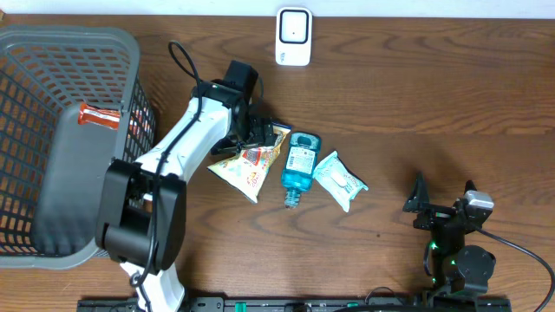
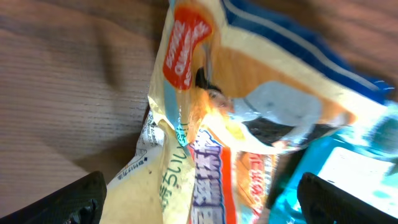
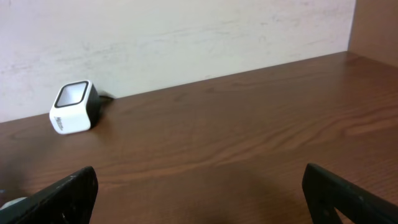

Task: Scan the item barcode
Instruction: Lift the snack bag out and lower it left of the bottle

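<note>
The left arm (image 1: 186, 139) stretches far out from its base, and the left hand (image 1: 260, 130) points down with its fingers (image 2: 74, 202) spread wide. The right arm (image 1: 460, 260) is folded in close, and the right hand (image 1: 444, 204) has its fingers (image 3: 59, 199) wide apart too

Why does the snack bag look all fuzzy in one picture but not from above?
In the left wrist view the snack bag fills the frame and looks smeared and out of focus, probably because the camera is so close. The overhead view is sharp and evenly lit, and the blue bottle is crisp. The right wrist view is clear too, scanner included.
</note>
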Robot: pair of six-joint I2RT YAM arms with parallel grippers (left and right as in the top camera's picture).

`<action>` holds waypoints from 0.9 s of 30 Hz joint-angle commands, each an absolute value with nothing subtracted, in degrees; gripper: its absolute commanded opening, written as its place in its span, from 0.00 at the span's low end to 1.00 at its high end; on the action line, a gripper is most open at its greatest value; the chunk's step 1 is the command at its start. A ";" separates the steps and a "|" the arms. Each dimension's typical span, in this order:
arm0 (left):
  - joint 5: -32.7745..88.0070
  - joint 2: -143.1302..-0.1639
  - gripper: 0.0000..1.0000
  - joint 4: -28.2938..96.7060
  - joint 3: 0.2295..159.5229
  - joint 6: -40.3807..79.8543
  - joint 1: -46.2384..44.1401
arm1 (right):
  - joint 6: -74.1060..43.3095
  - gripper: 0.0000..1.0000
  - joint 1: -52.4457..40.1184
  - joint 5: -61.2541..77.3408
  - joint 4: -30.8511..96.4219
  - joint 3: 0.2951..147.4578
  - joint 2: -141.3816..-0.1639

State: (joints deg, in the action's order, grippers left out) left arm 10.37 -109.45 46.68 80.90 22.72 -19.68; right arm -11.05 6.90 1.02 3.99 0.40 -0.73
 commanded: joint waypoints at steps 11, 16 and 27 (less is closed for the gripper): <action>10.02 -98.04 0.08 47.46 82.61 25.85 -21.06 | -10.41 0.99 7.20 0.54 4.14 0.32 -0.54; 9.85 -99.35 0.08 47.18 78.81 25.87 -22.28 | -10.41 0.99 7.18 0.54 4.14 0.32 -0.54; 4.27 -99.98 0.08 39.20 61.73 34.04 -22.26 | -10.41 0.99 7.18 0.56 4.14 0.32 -0.54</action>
